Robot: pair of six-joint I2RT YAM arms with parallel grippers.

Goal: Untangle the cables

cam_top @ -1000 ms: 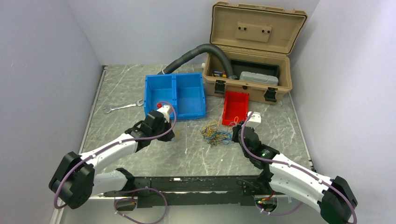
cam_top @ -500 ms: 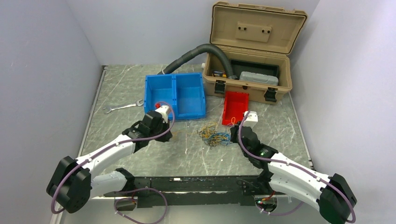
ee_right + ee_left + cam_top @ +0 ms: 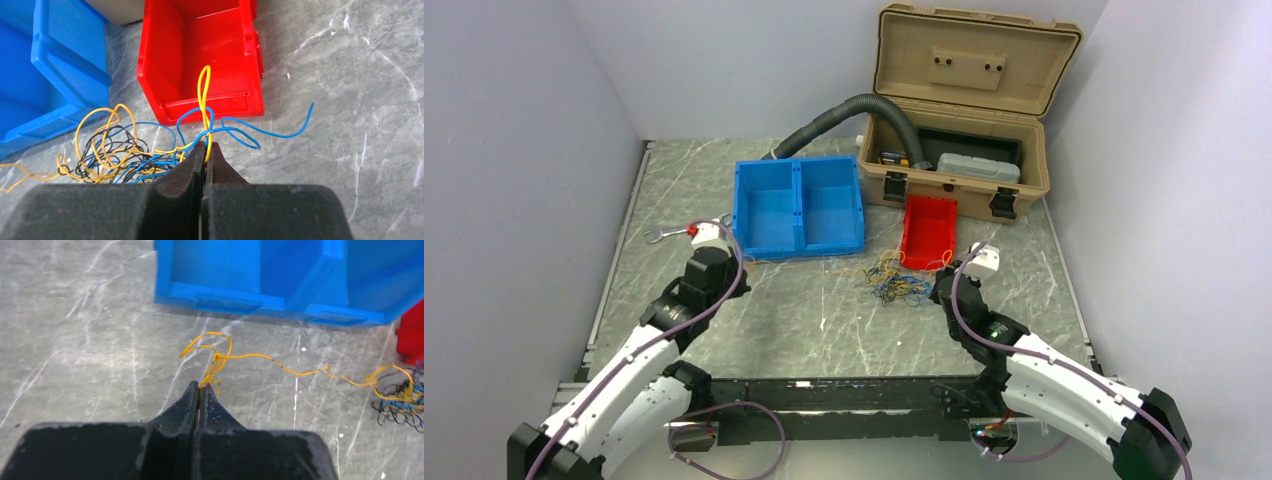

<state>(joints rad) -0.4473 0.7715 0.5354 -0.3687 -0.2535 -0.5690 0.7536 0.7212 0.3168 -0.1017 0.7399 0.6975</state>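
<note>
The left gripper (image 3: 199,387) is clamped tight on one yellow strand (image 3: 300,373), which runs kinked and wavy toward 3 o'clock into the hair-thin, springy cables (image 3: 894,283). These lie as a loose yellow, blue and black nest at mid-table on the grey veined stone-look tabletop (image 3: 824,330).

The right gripper (image 3: 205,146), at 4 o'clock of the nest, is clenched on an upright yellow loop (image 3: 204,85). Whether the blue curl beside it is also caught I cannot tell.

Holding from opposite sides likely lets one arm anchor the knot while the other draws a single wire free.

The glossy blue two-compartment plastic bin (image 3: 800,200) sits at 11 o'clock of the nest and the small red plastic bin (image 3: 927,232) at 1 o'clock. Both are rigid and square-walled, probably there to receive sorted wires.
</note>
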